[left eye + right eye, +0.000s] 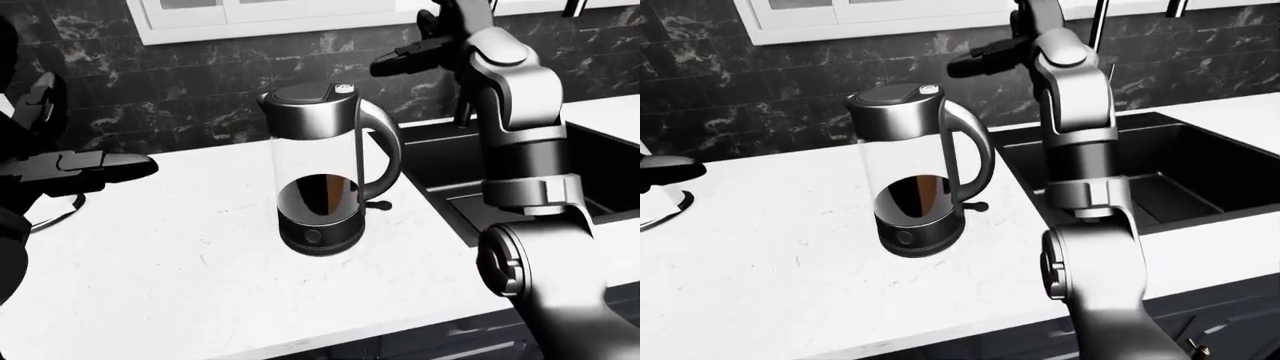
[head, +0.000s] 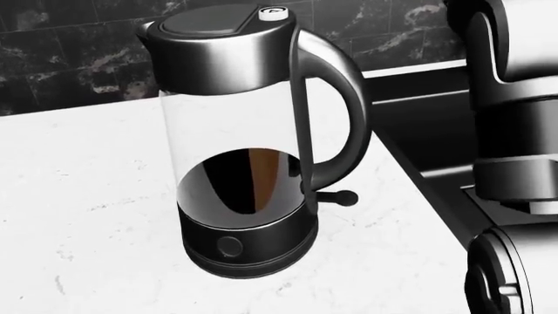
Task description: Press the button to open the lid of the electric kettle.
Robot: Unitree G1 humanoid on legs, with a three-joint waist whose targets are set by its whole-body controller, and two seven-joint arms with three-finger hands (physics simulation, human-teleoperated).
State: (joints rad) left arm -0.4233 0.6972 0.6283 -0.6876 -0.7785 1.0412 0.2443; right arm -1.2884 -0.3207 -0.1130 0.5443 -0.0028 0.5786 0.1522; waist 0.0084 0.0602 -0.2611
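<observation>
Kettle (image 1: 325,176) upright on the white counter (image 1: 180,270) in the left-eye view, toward the edge that borders the black sink (image 1: 600,172), lid (image 1: 300,94) shut, small white button (image 1: 344,88) at the lid's handle side. Right hand (image 1: 415,54) raised above and to the right of the button, clear of it, dark fingers (image 1: 385,66) stretched toward the kettle, spread rather than closed, gripping nothing. Left hand (image 1: 85,166) off at the left edge of the view, well apart from the kettle, fingers extended, empty.

Head view: kettle large in frame, button (image 2: 275,14) near the top edge, lid flat and closed; only the right forearm (image 2: 515,118) visible at the right, hand itself out of frame.

Right-eye view: same layout, right hand (image 1: 985,56) above and right of the button (image 1: 930,90), gap plainly visible.

Step in hand, by judgement: approach, press not yet made. Next move calls for lowering one fingertip down and left onto the button, straight enough to avoid pushing the kettle sideways.
</observation>
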